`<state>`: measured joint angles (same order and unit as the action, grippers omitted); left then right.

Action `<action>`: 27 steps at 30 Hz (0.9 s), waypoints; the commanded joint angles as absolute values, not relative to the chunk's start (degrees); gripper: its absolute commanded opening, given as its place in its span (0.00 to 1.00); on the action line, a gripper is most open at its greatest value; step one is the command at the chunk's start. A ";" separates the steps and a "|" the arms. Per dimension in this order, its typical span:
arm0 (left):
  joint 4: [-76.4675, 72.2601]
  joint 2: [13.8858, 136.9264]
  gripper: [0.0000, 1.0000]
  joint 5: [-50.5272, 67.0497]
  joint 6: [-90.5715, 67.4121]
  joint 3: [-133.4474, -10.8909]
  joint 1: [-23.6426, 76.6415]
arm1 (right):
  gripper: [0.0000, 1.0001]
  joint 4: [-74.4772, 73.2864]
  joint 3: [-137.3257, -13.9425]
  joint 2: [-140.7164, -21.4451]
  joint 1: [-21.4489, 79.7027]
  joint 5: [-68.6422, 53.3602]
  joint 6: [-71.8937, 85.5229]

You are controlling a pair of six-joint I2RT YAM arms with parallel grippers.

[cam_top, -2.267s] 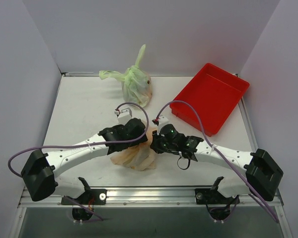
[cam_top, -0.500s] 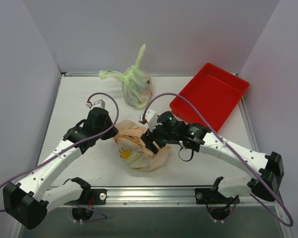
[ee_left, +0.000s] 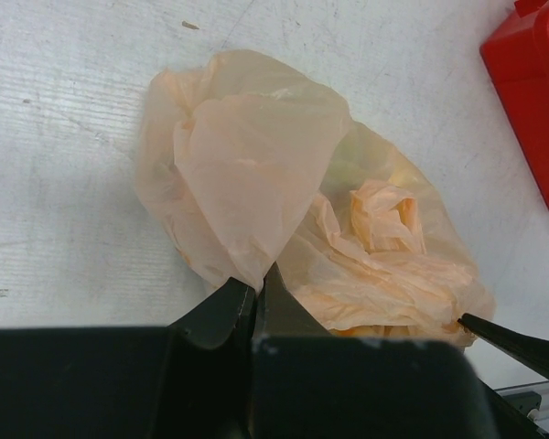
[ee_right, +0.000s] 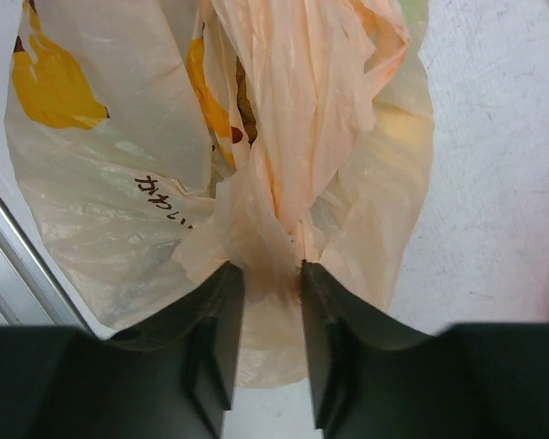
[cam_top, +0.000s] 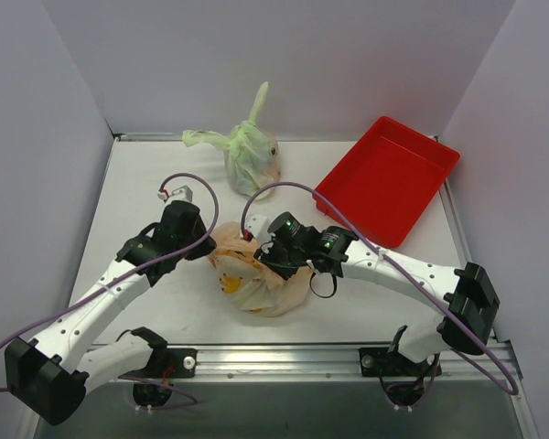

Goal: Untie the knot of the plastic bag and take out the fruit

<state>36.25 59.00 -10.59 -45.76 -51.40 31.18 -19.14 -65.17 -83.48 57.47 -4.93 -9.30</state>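
Note:
The pale orange plastic bag [cam_top: 256, 282] lies crumpled at the table's near middle, with yellow marks printed on it [ee_right: 50, 87]. My left gripper [cam_top: 210, 247] is at its left side, shut on a thin stretched flap of the bag [ee_left: 247, 165]. My right gripper [cam_top: 267, 261] sits over the bag's top. In the right wrist view its jaws [ee_right: 273, 270] press from both sides on a gathered, twisted bunch of the plastic [ee_right: 274, 165]. A crinkled knob, seemingly the knot [ee_left: 384, 215], shows in the left wrist view. The fruit is hidden inside the bag.
A tied light green bag [cam_top: 252, 160] stands behind the orange one. A red tray [cam_top: 389, 178] lies at the back right, its corner in the left wrist view [ee_left: 531, 101]. The metal rail [cam_top: 284, 352] runs along the near edge.
My right gripper has risen a little and turned over the bag, and is closing its jaws onto the bunched plastic. The left gripper has held its grip over the last half second.

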 commanded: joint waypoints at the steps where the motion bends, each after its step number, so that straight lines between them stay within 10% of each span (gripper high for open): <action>1: 35.51 58.27 0.00 -12.48 -44.39 -51.33 31.29 | 0.28 -20.30 -64.43 -83.15 57.66 -1.59 -10.02; 6: 35.51 57.83 0.00 -16.25 -44.03 -48.35 29.97 | 0.00 -20.21 -63.20 -79.21 54.42 -1.84 -8.27; 27: 35.16 49.14 0.00 -8.18 -48.69 -37.62 16.17 | 0.00 14.40 -40.96 -54.67 30.94 -10.54 28.91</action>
<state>35.18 51.55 -8.71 -47.57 -38.76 17.69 3.95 -42.11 -56.95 31.99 -11.60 22.02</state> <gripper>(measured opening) 0.031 0.029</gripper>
